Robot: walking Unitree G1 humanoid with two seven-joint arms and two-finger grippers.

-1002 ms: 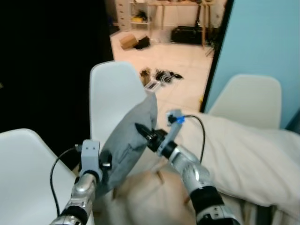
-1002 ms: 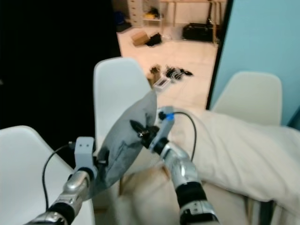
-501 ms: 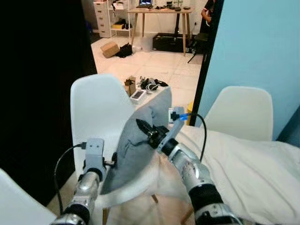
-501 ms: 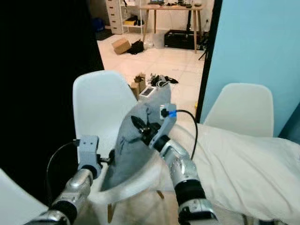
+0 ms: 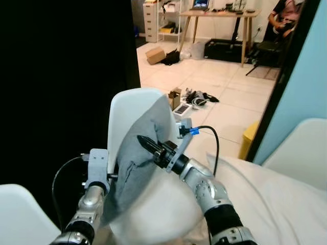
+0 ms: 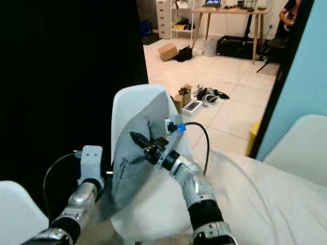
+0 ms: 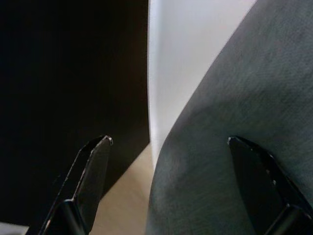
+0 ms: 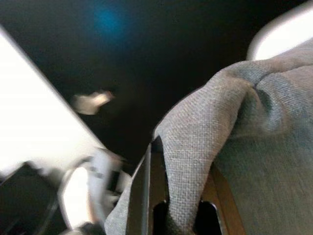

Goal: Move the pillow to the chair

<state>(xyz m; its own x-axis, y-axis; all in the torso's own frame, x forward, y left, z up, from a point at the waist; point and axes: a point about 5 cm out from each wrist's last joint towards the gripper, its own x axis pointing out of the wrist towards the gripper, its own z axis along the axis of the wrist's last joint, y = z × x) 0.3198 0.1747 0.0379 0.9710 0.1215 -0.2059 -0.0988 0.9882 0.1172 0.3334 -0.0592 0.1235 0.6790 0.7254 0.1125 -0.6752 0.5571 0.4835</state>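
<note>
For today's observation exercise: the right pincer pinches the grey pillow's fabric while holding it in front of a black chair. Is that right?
Not quite. The chair is white, not black, as the left eye view shows. The right pincer does pinch the grey pillow in the air in front of it.

The pillow (image 5: 137,161) is held on edge in the air, in front of the chair (image 5: 134,108). The right gripper (image 5: 144,142) pinches a fold on the pillow's right face; the left gripper (image 7: 168,169) sits at its lower left edge, apparently straddling it. Bedding (image 5: 271,201) lies right of the chair. Beyond, clutter (image 5: 193,99) lies on the floor (image 5: 230,104) before a desk (image 5: 219,15).
</note>
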